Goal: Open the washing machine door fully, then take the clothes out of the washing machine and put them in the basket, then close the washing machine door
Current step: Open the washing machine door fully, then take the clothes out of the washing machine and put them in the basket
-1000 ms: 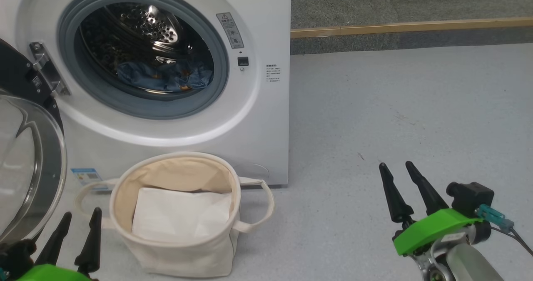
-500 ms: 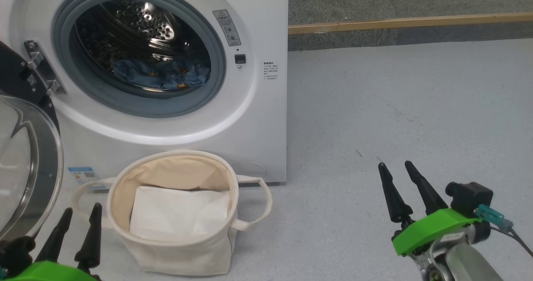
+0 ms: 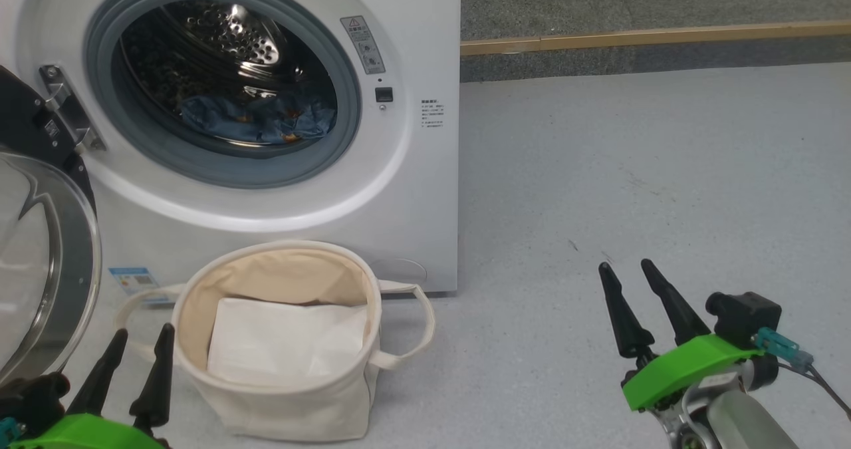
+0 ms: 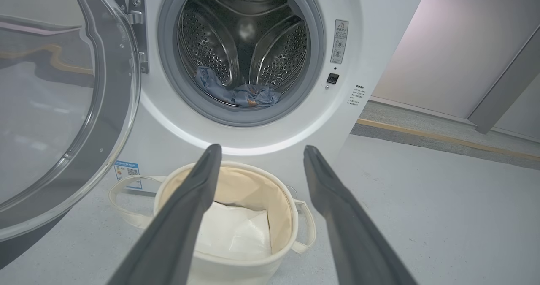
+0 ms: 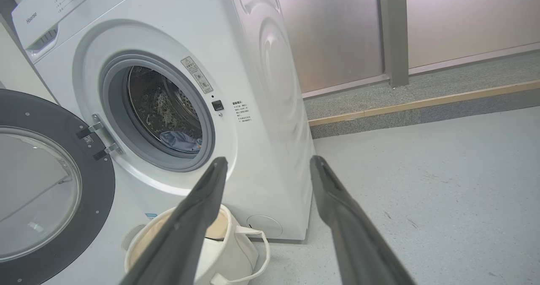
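I'm keeping both arms low and back from the washing machine [image 3: 412, 189], so the drum mouth is lying unobstructed before me. The washing machine door [image 5: 46, 192] is hanging swung wide on its hinge to my left, giving room to reach in. The clothes [image 3: 259, 118], a crumpled blue heap, are lying at the bottom of the drum just behind the grey ring. The basket [image 3: 279, 396] is standing on the floor right below the opening, so a short carry should do, and a white sheet [image 3: 286, 336] is lying in it. The left gripper [image 3: 144, 329] is hovering just beside the basket, fingers apart and empty. The right gripper [image 3: 625, 264] is waiting well off to the side over the floor, likewise spread and holding nothing. I'm judging the reach into the drum to be next.
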You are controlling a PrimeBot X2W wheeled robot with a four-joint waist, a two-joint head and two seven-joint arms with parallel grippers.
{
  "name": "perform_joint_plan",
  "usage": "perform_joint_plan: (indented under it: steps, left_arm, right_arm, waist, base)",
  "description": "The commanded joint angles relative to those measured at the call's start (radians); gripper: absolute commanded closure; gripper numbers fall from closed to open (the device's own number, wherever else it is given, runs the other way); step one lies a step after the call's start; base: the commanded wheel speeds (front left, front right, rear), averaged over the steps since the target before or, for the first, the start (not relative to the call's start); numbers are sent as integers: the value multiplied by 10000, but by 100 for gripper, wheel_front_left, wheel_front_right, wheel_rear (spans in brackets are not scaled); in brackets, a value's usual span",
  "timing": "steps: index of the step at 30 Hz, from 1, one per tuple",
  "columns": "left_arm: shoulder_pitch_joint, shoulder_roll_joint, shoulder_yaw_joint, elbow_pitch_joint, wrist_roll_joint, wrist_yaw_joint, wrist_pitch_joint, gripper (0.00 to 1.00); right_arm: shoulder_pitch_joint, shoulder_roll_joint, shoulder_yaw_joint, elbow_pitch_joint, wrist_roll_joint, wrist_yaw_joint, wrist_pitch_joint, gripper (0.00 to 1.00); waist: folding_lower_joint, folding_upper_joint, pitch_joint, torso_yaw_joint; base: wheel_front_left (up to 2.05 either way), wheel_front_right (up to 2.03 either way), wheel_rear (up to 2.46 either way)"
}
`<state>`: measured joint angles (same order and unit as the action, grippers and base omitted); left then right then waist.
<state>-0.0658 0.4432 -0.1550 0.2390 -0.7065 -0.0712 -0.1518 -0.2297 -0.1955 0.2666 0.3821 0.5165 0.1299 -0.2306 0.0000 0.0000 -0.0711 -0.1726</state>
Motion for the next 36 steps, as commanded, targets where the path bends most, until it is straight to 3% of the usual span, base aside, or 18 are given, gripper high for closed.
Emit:
perform_joint_plan:
  steps: [1,10,18,36]
  left_arm:
    - [-663,373,421,-209,33,9,-69,0]
    - [-758,336,440,-308,-222,-81,-130,0]
    - [-726,315,436,-407,-404,-121,-132,0]
    - [-1101,21,-364,-412,-39,-106,15,0]
  right_arm:
    - [-310,4,183,-278,-27,8,-114,0]
    - [-290,2,263,-173,91,8,-138,0]
    - [-101,36,185,-155,192,8,-157,0]
    - [-229,57,319,-230,132,8,-87,0]
  waist:
    - [0,0,-8,-5]
    - [0,0,-31,23]
    - [0,0,-38,102]
    - [0,0,131,164]
  base:
    - [0,0,0]
    - [4,-5,1]
    - [76,-114,39]
    - [202,-199,-3]
